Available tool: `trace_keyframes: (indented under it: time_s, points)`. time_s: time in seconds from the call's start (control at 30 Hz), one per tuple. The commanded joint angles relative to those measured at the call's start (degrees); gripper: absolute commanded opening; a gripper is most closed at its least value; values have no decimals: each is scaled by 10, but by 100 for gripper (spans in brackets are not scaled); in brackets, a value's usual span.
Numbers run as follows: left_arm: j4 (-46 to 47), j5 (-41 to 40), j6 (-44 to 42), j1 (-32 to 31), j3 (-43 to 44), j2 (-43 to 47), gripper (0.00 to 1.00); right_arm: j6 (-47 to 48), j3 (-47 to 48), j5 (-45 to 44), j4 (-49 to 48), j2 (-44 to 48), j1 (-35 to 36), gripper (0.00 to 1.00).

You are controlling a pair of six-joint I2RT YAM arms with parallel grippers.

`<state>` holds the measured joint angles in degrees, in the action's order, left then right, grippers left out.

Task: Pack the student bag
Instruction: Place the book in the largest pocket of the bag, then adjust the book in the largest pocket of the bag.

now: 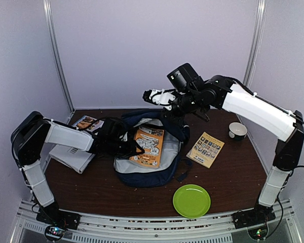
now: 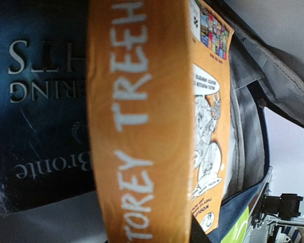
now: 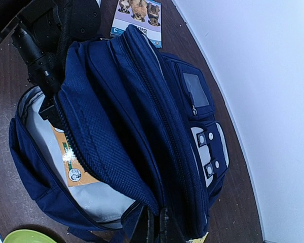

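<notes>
large navy blue fabric backpack [image 1: 157, 177] lies open mid-table, 1 orange paperback [image 1: 149, 147] inside. the yellow booklet [image 1: 205, 149] at its 3 o'clock is unpacked. right gripper [image 1: 159, 96]: jaws pressed together, apparently pinching the backpack's 12 o'clock rim. left gripper [image 1: 129, 144] at the paperback: jaws, cannot tell. only the left wrist view shows a dark blue book [image 2: 40, 126] beside it.

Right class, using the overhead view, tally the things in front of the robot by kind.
Bag: 1
Books: 4
Plate: 1
Bowl: 1
Total: 7
</notes>
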<state>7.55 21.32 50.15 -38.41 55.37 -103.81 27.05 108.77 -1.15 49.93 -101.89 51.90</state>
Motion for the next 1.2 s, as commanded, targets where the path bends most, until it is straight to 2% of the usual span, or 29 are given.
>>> trace_keyframes:
  time_s: [0.0,0.17,0.2,0.23,0.3,0.47,0.63,0.77,0.9,1.0,1.17]
  points:
    - [-54,-107,0,17,-30,30,36,-1,9,2,-35,44,6,0]
    - [-64,-120,-8,17,-61,83,46,-2,-7,-1,-41,52,4,0]
    - [-59,-114,-11,17,-69,92,50,-2,-13,-1,-44,54,5,0]
    - [-59,-106,-19,17,-76,102,61,-2,-18,-2,-45,54,4,0]
    - [-82,-100,-50,17,-76,119,68,-3,-28,-3,-47,57,3,0]
    - [-92,-95,-121,16,-79,147,67,-4,-55,1,-60,69,-1,0]
    - [-88,-95,-103,15,-20,74,65,-4,-57,1,-61,70,-3,0]
    - [-39,-116,-96,4,9,35,63,-3,-62,-3,-64,71,-4,0]
    - [2,-169,-119,-11,22,27,62,-1,-71,-7,-68,71,-5,0]
    - [91,-171,-136,-12,1,24,62,-1,-81,-8,-70,74,-5,0]
    - [108,-191,-124,-13,-2,26,62,-1,-109,-11,-82,87,-8,0]
